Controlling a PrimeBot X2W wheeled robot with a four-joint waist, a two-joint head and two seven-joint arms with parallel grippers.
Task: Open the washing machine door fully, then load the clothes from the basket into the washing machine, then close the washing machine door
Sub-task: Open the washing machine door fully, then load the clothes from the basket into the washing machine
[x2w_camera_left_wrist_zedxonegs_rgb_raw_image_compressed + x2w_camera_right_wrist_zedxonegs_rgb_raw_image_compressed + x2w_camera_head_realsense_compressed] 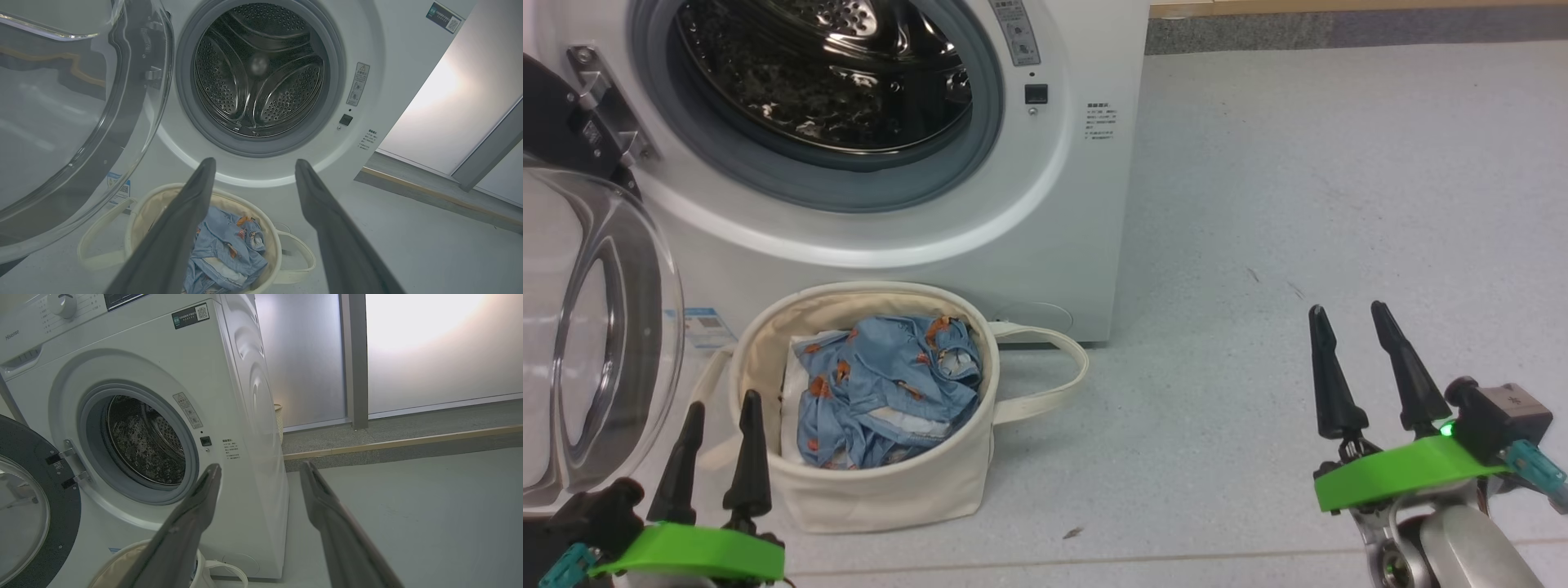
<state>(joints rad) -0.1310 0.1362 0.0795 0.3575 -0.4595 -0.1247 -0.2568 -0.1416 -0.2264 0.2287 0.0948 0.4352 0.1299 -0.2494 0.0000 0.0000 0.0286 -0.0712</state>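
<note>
The white washing machine stands with its door swung open to the left, its steel drum bare. In front of it sits the cream basket holding the light blue printed clothes. My left gripper is open, just left of the basket's near rim and holding nothing. My right gripper hangs open over the floor, well right of the basket.
A white bundle lies under the clothes in the basket. One loop handle lies on the grey floor toward the right. A raised step and frosted wall panels stand behind the machine's right side.
</note>
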